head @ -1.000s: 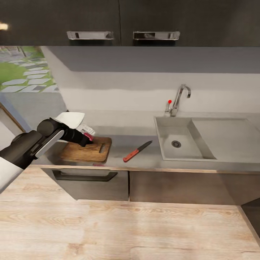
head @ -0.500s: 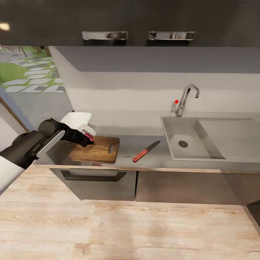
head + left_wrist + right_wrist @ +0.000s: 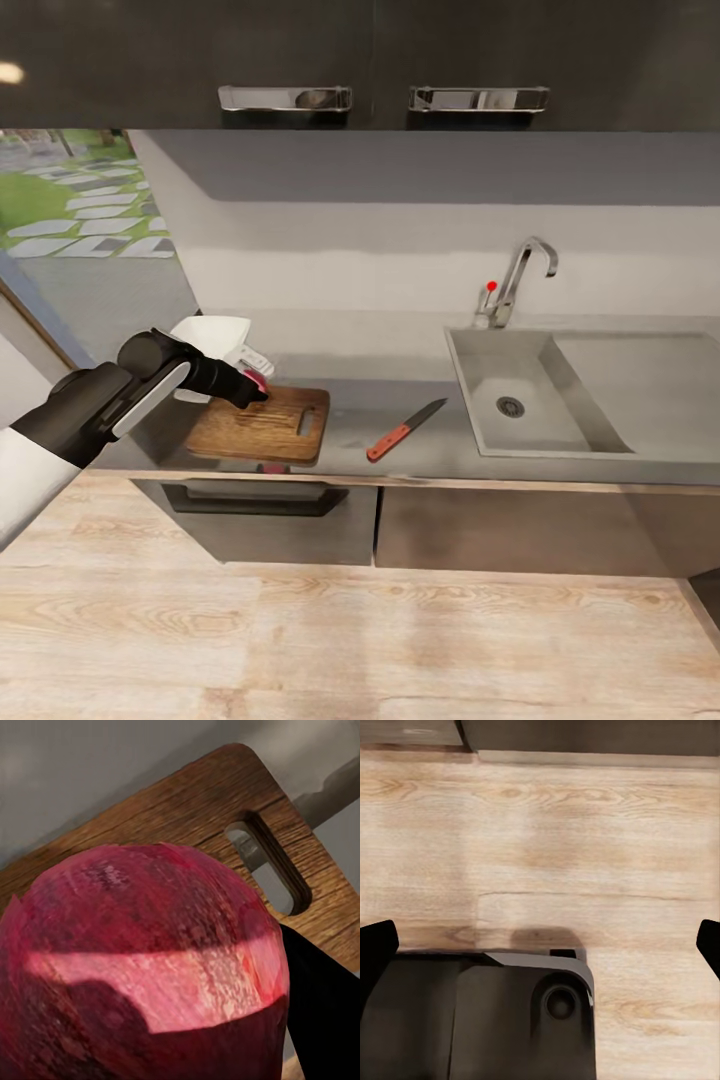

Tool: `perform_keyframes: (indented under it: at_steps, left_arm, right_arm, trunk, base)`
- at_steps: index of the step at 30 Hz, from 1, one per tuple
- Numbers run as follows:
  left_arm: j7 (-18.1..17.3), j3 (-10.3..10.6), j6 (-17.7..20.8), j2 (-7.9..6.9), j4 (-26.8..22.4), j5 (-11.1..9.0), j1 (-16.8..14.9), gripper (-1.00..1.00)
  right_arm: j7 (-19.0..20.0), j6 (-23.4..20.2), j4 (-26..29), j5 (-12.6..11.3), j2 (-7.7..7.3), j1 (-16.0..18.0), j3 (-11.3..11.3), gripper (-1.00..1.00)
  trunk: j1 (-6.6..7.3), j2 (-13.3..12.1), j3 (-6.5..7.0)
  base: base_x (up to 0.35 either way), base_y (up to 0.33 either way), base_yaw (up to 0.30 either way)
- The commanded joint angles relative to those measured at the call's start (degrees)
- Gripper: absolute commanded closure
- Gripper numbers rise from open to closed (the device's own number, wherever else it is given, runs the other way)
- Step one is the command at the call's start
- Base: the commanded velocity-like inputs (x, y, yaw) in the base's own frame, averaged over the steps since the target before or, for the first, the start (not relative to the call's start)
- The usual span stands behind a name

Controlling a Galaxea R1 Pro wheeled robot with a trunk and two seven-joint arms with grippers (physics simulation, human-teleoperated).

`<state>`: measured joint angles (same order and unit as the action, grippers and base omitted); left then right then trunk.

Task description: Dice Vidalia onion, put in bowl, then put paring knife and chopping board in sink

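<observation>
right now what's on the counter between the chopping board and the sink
In the head view the paring knife lies on the countertop between the chopping board and the sink, touching neither; its blade points toward the sink.

Grained wooden chopping board (image 3: 258, 428); papery-skinned Vidalia onion (image 3: 142, 967) (faintly glossy); smooth glossy countertop (image 3: 400, 345).

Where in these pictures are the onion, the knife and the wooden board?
Vidalia onion (image 3: 146, 960), left wrist view, middle of its red skin.
Paring knife (image 3: 389, 441), head view, red-orange handle.
Chopping board (image 3: 250, 437), head view, bare wood near its middle.
</observation>
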<state>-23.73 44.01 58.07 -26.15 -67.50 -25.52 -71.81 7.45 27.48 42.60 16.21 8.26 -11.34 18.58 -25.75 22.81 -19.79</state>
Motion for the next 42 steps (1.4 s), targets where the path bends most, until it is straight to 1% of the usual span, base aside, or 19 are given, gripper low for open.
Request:
perform_keyframes:
  at_steps: [1, 12, 14, 16, 20, 29, 35, 42]
  left_arm:
    - [-0.4, 0.1, 0.1, -0.04, 0.0, 0.4, -0.1, 1.0]
    - [-0.4, 0.2, 0.1, 0.05, 0.0, 0.4, -0.1, 1.0]
    - [-0.4, 0.2, 0.1, 0.15, 0.0, 0.4, 0.4, 1.0]
    - [-0.4, 0.2, 0.0, 0.62, 0.0, 0.4, 1.5, 1.0]
    - [-0.4, 0.2, 0.0, 0.92, 0.0, 0.4, 2.1, 1.0]
    - [-0.4, 0.2, -0.1, 1.02, 0.0, 0.4, 2.2, 1.0]
    - [-0.4, 0.2, -0.1, 1.02, 0.0, 0.5, 2.2, 1.0]
    - [-0.4, 0.2, -0.1, 1.02, 0.0, 0.5, 2.2, 1.0]
  right_arm:
    - [0.5, 0.1, 0.1, 0.2, 0.1, 0.0, 0.4, -1.0]
    - [0.5, 0.1, 0.1, 0.2, 0.09, 0.0, 0.4, -1.0]
    - [0.5, 0.1, 0.1, 0.2, 0.09, 0.0, 0.4, -1.0]
    - [0.5, 0.1, 0.1, 0.2, 0.09, 0.0, 0.4, -1.0]
    - [0.5, 0.1, 0.1, 0.2, 0.09, 0.0, 0.4, -1.0]
    - [0.5, 0.1, 0.1, 0.2, 0.11, 0.0, 0.4, -1.0]
    - [0.5, 0.1, 0.1, 0.2, 0.16, 0.0, 0.4, -1.0]
    - [0.5, 0.1, 0.1, 0.2, 0.16, 0.0, 0.4, -1.0]
  trunk:
    - [-0.04, 0.1, -0.13]
    - [-0.04, 0.1, -1.03]
    - [-0.04, 0.1, -1.21]
    - [-0.04, 0.1, -1.39]
    - [-0.04, 0.1, -1.75]
    - [-0.04, 0.1, -2.55]
    - [-0.04, 0.1, -3.09]
    - [-0.04, 0.1, -3.71]
  base:
    - [0.007, -0.001, 0.0]
    - [0.001, 0.0, 0.0]
    - [0.0, 0.0, 0.0]
    - [0.0, 0.0, 0.0]
    - [0.0, 0.0, 0.0]
    - [0.0, 0.005, 0.0]
    - [0.0, 0.145, 0.0]
    - [0.0, 0.021, 0.0]
